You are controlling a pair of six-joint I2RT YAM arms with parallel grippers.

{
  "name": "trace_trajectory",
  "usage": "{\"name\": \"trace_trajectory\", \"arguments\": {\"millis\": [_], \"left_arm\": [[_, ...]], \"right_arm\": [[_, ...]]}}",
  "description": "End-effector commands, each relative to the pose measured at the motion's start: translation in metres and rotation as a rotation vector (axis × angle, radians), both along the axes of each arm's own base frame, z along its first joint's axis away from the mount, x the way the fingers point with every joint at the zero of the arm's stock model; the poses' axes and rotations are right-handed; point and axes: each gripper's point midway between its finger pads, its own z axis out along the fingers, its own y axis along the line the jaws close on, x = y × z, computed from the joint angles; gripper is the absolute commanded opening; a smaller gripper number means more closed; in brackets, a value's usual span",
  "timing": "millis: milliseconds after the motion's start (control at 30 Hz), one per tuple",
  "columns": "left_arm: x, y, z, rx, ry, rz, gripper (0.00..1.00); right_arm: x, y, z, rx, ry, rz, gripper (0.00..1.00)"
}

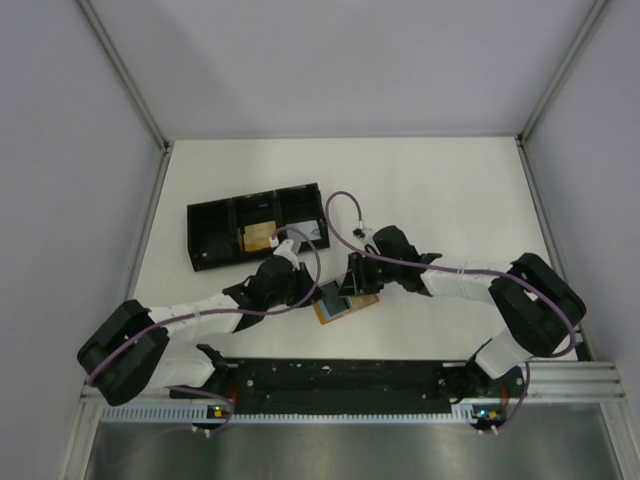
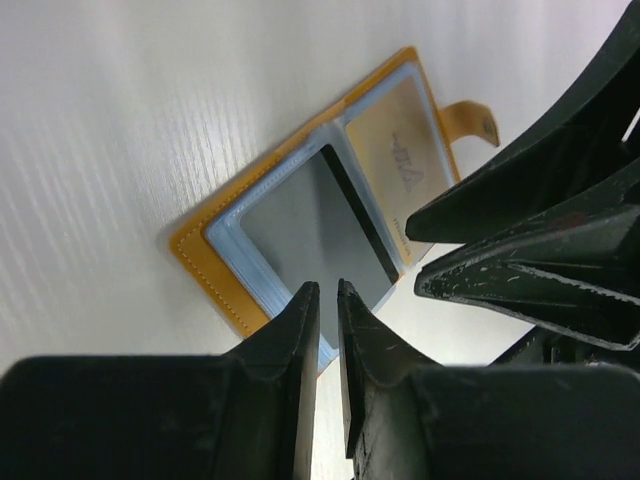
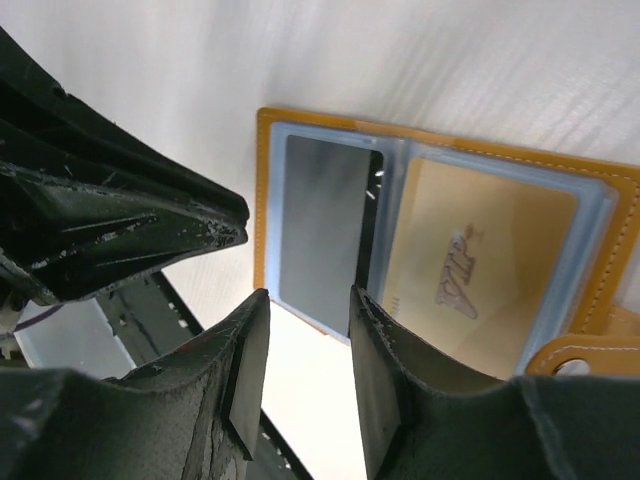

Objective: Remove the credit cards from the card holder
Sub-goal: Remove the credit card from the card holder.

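Note:
The card holder (image 1: 347,305) lies open and flat on the table, orange-tan (image 2: 215,280) (image 3: 262,200) with pale blue plastic pockets. Two credit cards sit in those pockets: a grey card (image 2: 310,220) (image 3: 320,215) and a tan card with a logo (image 2: 400,150) (image 3: 475,270). The holder's tab (image 2: 470,118) (image 3: 590,355) sticks out on the tan card's side. My left gripper (image 2: 325,295) (image 1: 312,290) hovers at the grey card's edge, open by a narrow gap with nothing in it. My right gripper (image 3: 307,298) (image 1: 350,283) is open just over the same pocket's near edge, holding nothing.
A black three-compartment tray (image 1: 205,235) stands behind the grippers at the back left, with a tan card-like piece (image 1: 258,238) in its middle compartment. The two grippers are close together, fingertips nearly meeting over the holder. Walls enclose the table on three sides.

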Motion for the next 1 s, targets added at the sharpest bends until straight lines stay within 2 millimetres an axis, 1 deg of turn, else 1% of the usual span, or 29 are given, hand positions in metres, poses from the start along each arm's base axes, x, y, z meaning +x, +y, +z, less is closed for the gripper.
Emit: {"name": "trace_trajectory", "arguments": {"millis": [0,233,300,433,467,567,667,733,833,867,967], "left_arm": [[0.003,-0.023,0.004,-0.077,0.018,-0.05,0.16],[-0.001,-0.02,-0.027,-0.017,0.088,-0.053,0.08],[-0.002,-0.019,-0.032,-0.006,0.103,-0.051,0.06],[-0.005,-0.016,-0.038,0.01,0.122,-0.048,0.02],[-0.006,-0.015,-0.039,0.014,0.122,-0.047,0.01],[-0.006,-0.012,-0.04,0.031,0.124,-0.043,0.0],[-0.006,-0.009,-0.043,0.049,0.127,-0.04,0.0],[-0.007,-0.008,-0.045,0.059,0.132,-0.042,0.0],[-0.007,-0.01,-0.045,0.061,0.136,-0.048,0.0],[-0.007,-0.01,-0.046,0.063,0.14,-0.05,0.0],[-0.008,-0.012,-0.046,0.063,0.142,-0.059,0.0]], "right_arm": [[0.025,0.01,0.009,0.035,-0.07,-0.015,0.37],[0.027,0.004,-0.008,0.039,-0.035,-0.015,0.36],[0.026,0.004,-0.013,0.04,-0.02,-0.009,0.36],[0.022,0.005,-0.02,0.061,0.008,0.002,0.31],[0.022,0.003,-0.022,0.063,0.018,-0.001,0.28],[0.021,-0.002,-0.024,0.099,0.038,-0.01,0.17],[0.022,-0.008,-0.02,0.147,0.048,-0.016,0.13],[0.022,-0.009,-0.018,0.165,0.043,-0.012,0.08],[0.018,-0.006,-0.013,0.197,0.044,0.019,0.01],[0.018,-0.005,-0.011,0.21,0.036,0.029,0.0],[0.017,-0.003,-0.01,0.224,0.035,0.042,0.0]]}}
